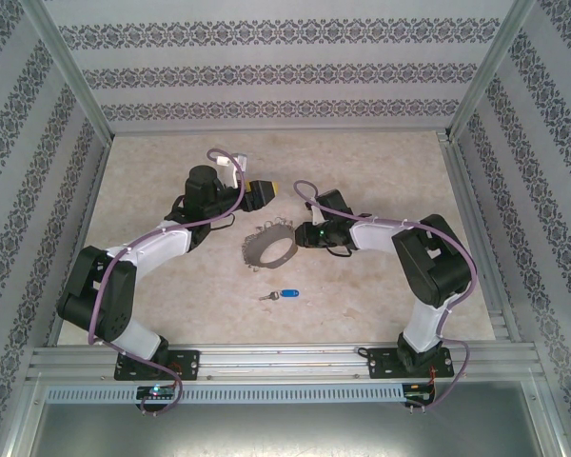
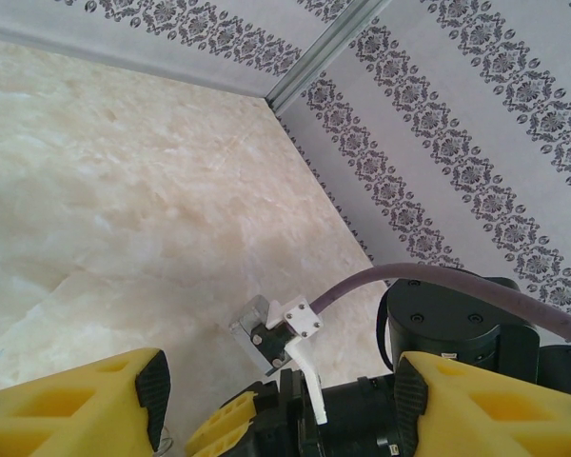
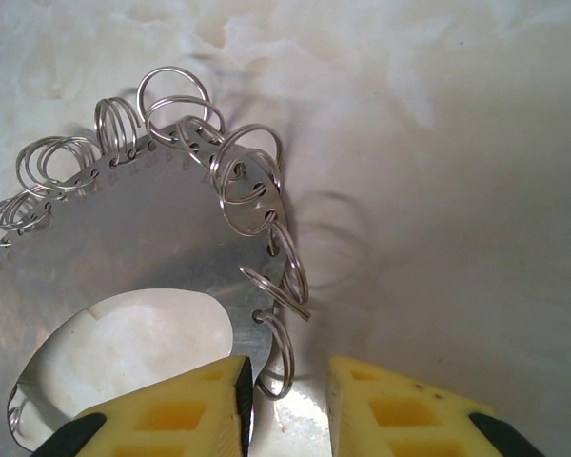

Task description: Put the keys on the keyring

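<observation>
R claw (image 3: 287, 379), jaws barely apart astride one small ring (image 3: 291, 354) of the keyring (image 1: 269, 247) at centre of table (image 1: 152, 162), could slip & shove it if closing off-centre; L claw (image 1: 266, 190) open, empty; key (image 1: 284, 295) loose just beside keyring.

Two arms, same build: left arm (image 1: 143, 249) and right arm (image 1: 426, 286) have white shell links between chunky black joint housings, each on black base plates (image 1: 157, 366). A purple cable (image 1: 103, 286) loops along each arm, clipped near the joints. In the left wrist view it runs thick over a round black motor housing (image 2: 447, 328) with small recessed screws. Next to it a white plastic bracket (image 2: 300, 319), four tiny screws on its face. Fingers (image 2: 71, 409) of the left gripper (image 2: 276, 419) are yellow, blocky, with moulded square pockets and black inner pads. The right gripper (image 3: 290, 405) is the same yellow with black trim at the outer edges. Small green light (image 1: 322, 231) on the right wrist
</observation>
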Motion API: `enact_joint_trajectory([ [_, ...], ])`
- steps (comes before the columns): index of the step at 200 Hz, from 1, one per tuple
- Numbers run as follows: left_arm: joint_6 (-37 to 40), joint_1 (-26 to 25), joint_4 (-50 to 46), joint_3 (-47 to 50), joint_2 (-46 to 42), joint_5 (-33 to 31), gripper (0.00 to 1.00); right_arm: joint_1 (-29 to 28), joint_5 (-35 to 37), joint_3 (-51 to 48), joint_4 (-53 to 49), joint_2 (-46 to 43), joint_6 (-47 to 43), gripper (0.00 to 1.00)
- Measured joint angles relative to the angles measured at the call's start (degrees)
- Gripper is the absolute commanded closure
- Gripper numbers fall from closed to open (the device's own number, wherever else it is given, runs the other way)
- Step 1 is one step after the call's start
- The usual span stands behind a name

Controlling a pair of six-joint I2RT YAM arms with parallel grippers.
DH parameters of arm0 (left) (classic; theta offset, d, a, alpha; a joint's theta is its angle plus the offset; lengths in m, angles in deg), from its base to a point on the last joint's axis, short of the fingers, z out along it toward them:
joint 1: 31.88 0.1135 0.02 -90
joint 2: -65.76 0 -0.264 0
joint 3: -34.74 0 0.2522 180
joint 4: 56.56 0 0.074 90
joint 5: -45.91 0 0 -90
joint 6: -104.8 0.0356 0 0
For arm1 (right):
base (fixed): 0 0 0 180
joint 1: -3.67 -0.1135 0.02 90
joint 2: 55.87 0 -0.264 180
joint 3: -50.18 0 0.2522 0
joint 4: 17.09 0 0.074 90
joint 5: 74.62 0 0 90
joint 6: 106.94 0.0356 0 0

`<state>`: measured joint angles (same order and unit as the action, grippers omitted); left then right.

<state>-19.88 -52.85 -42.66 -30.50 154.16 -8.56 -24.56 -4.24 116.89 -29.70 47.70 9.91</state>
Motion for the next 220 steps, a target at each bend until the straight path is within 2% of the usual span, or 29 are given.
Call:
enact_joint_trajectory([
  [107,0.00,0.00,0.00,0.00,-0.02,0.00,0.34,0.00,-1.31,-0.20,1.70,0.87,0.48,0.80],
  [170,0.00,0.00,0.00,0.00,-0.02,0.00,0.33,0.02,-1.53,-0.33,2.14,0.92,1.05,0.97],
  [220,-0.02,0.00,0.02,0.00,-0.02,0.00,0.33,0.39,-1.92,-0.35,2.73,1.20,1.33,0.97],
])
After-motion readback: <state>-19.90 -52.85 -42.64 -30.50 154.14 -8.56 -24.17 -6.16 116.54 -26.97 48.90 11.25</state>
